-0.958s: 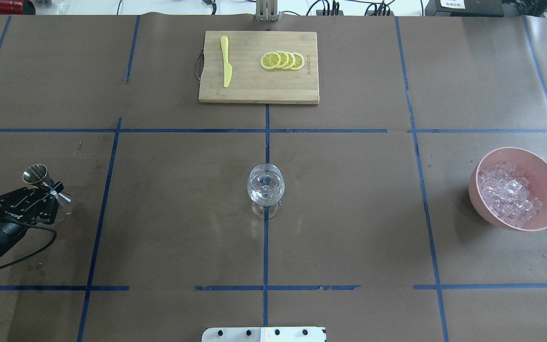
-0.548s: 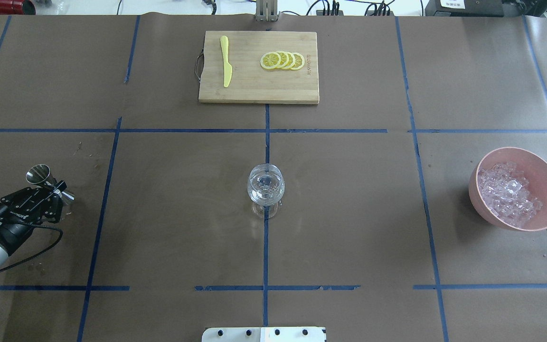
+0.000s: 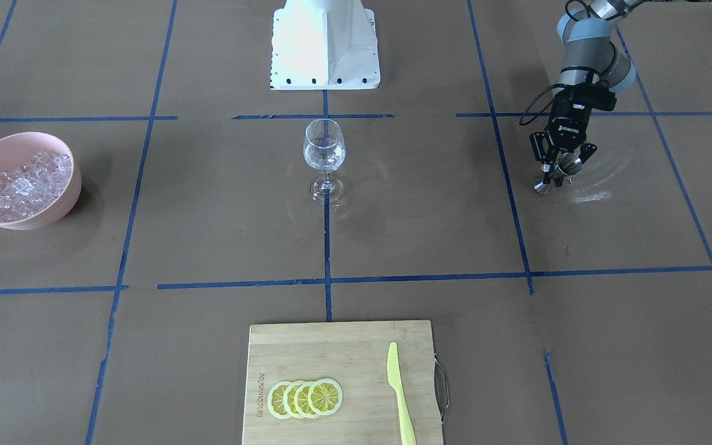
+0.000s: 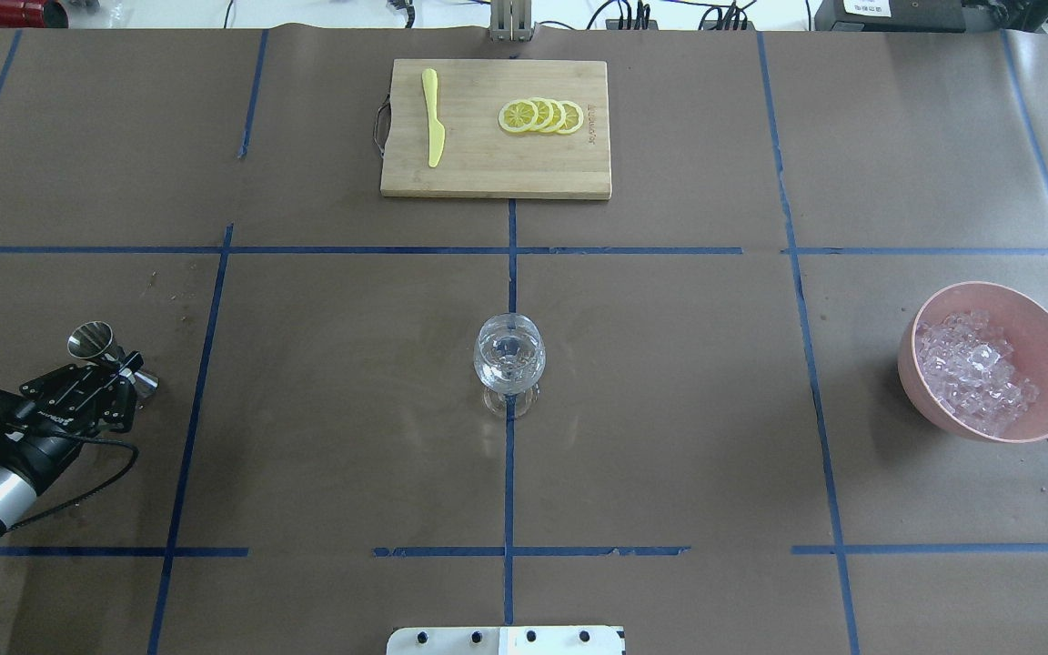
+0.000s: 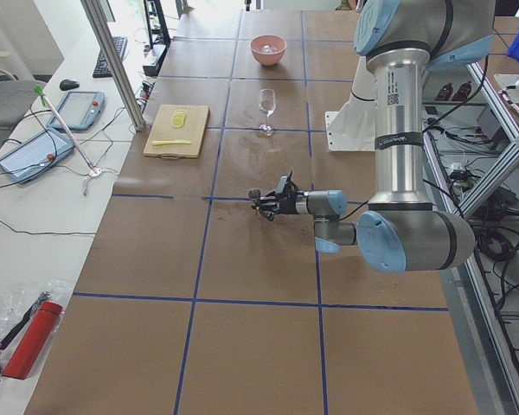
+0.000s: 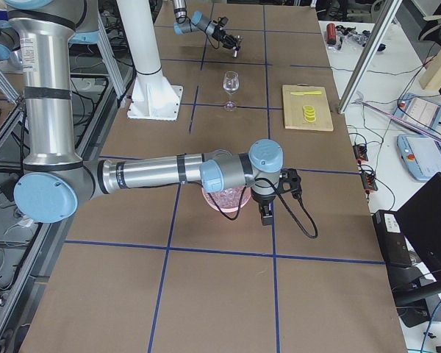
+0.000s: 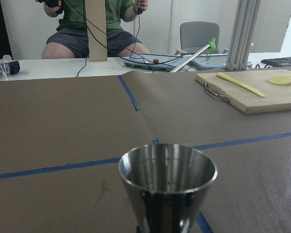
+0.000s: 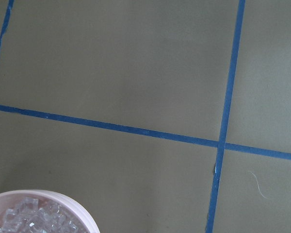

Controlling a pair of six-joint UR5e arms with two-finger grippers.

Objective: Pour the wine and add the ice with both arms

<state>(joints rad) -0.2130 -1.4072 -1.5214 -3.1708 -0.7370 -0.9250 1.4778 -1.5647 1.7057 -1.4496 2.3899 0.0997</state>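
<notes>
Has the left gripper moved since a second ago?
Yes. In the overhead view the left gripper, shut on the steel jigger, has shifted right, closer to the vertical blue tape line and toward the wine glass.

Brown, blue-taped table (image 4: 670,364) with wine glass (image 4: 508,357) at centre, pink bowl (image 4: 1038,323), wooden cutting board (image 4: 497,164), white pedestal (image 3: 325,43).

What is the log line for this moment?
left hand: shut on jigger | right hand: unclear | wine glass: upright, centre | ice: in pink bowl
</notes>
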